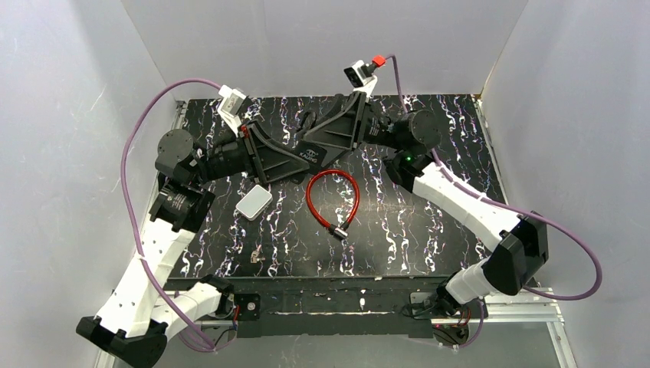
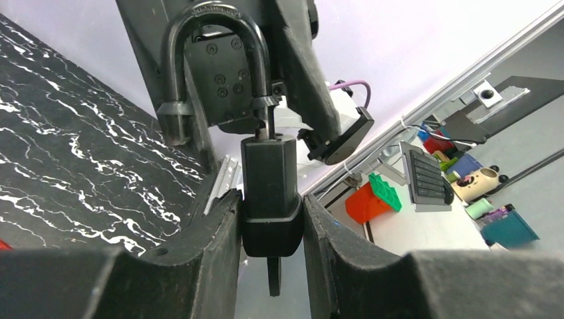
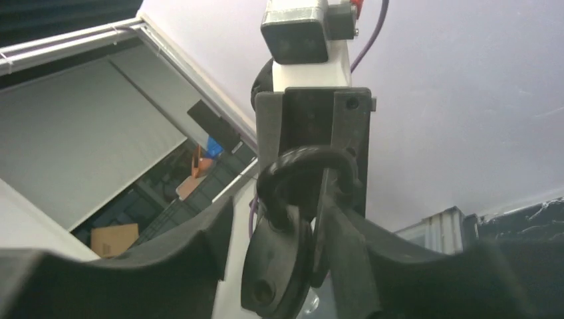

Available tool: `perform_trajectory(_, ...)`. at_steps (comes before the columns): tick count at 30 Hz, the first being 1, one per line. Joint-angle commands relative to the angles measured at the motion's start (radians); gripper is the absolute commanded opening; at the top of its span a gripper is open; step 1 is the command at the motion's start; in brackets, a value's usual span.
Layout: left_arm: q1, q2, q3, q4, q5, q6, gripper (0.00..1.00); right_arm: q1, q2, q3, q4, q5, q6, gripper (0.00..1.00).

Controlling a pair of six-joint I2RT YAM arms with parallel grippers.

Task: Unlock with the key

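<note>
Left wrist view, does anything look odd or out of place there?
The black padlock clamped in the left gripper has its shackle open: one leg hangs free beside the body, the other is seated. It looks unlocked, not damaged. Nothing else stands out.

padlock [image 3: 276, 266] sharp in left wrist view, base fully in frame, key [image 1: 255, 258] too small to make out

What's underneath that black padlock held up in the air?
A short dark stub pokes down from the padlock, between the left gripper's fingers. Whether it is a key cannot be told; the keyhole itself is hidden.
</note>
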Motion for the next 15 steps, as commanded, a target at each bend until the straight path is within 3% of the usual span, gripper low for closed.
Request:
perform_trajectory(1,-0.01,-0.024,0.022,0.134,-0.003,0.025,0.0,-0.017,-0.084,0.041,-0.285,-0.005,-0.193,0.65)
perform_trajectory(6,-0.009,-0.013,0.007,0.117,-0.02,0.07,0.0,-0.053,-0.177,0.054,-0.614,0.07,-0.339,0.66)
perform_trajectory(15,-0.009,0.022,-0.015,0.102,-0.007,0.109,0.0,-0.057,-0.257,0.083,-0.856,0.146,-0.437,0.76)
